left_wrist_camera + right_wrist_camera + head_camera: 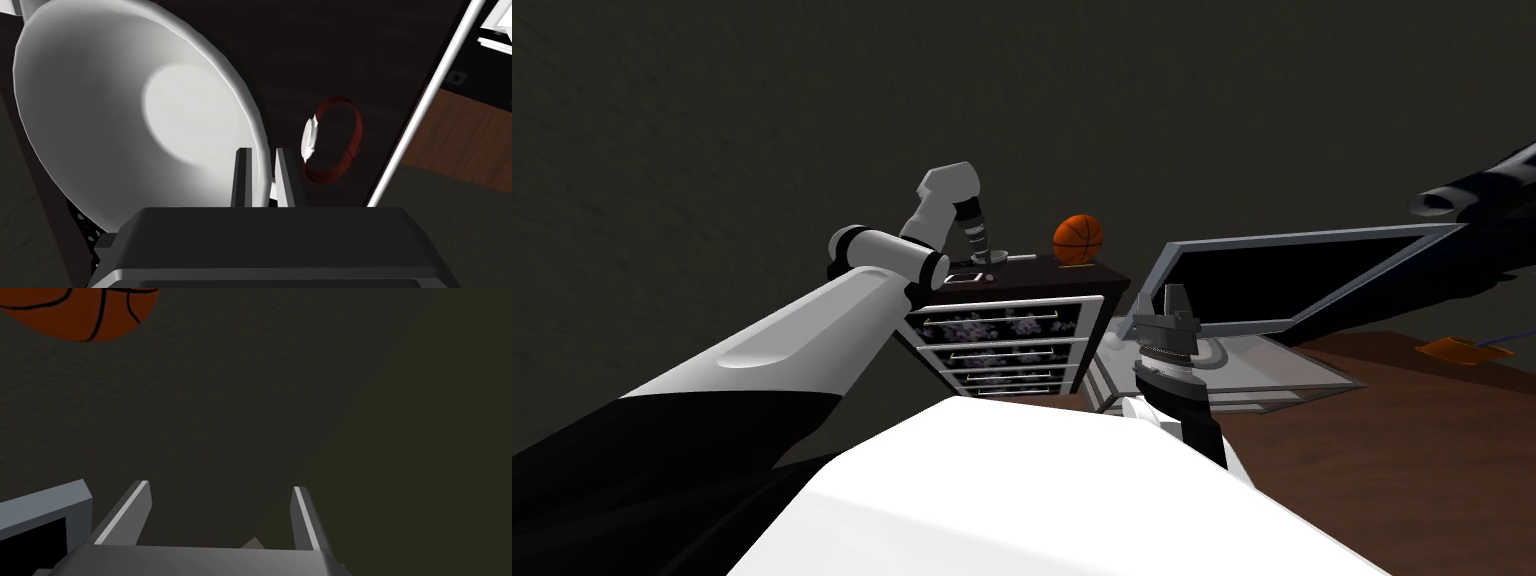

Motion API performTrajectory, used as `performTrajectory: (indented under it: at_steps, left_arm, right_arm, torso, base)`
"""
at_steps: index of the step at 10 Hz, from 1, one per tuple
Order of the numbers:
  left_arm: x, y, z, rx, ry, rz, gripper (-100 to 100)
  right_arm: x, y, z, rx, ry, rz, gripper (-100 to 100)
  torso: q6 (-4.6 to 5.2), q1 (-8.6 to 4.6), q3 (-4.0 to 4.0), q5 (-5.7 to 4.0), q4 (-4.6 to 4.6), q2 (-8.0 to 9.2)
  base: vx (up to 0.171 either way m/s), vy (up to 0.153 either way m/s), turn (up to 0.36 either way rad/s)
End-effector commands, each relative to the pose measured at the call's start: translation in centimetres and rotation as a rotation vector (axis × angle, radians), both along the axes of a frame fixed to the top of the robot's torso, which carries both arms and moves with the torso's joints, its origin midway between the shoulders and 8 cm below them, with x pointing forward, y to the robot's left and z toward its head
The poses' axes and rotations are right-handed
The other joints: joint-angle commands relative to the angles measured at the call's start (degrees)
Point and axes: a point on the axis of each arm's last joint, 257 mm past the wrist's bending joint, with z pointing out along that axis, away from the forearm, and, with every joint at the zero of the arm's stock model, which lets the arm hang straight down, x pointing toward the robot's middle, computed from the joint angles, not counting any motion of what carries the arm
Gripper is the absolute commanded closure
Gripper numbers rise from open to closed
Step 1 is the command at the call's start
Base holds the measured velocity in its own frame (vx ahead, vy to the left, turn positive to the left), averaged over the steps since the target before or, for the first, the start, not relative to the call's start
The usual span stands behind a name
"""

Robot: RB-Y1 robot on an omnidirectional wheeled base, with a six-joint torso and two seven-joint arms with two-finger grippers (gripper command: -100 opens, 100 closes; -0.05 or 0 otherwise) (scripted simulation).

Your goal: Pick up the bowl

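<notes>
A plain white bowl (125, 125) lies just ahead of my left hand, over the dark top of a dresser (310, 50). My left gripper (264, 150) is shut on the bowl's rim, with one finger inside the bowl and the other outside. I cannot tell whether the bowl still touches the top. In the head view my left gripper (990, 258) points down at the dresser (1012, 340). My right gripper (1167, 310) is held up in front of my chest, and its wrist view shows the right gripper (220, 485) open with nothing in it.
A dark red ring (350, 145) with a white piece on it lies on the dresser beside the bowl. An orange basketball (1078, 238) sits on the dresser's far right corner. A flat black screen in a grey frame (1292, 280) stands to the right, by brown floor.
</notes>
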Motion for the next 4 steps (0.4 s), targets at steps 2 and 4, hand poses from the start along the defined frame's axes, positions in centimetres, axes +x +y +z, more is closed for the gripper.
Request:
performTrajectory:
  at_steps: [2, 4]
  left_arm:
    - [-0.28, -0.65, 0.12, 0.000, -0.002, -0.002, 100]
    - [-0.23, -0.64, 0.12, 0.000, -0.001, -0.001, 0]
  right_arm:
    - [0.00, 0.00, 0.00, 0.000, 0.000, 0.000, 0]
    - [0.00, 0.00, 0.00, 0.000, 0.000, 0.000, 0]
  torso:
    - [0.00, 0.01, 0.00, 0.01, -0.01, 0.00]
    - [0.00, -0.10, 0.00, -0.01, 0.01, 0.00]
  base:
    - [0.004, 0.033, -0.003]
    - [0.000, 0.000, 0.000]
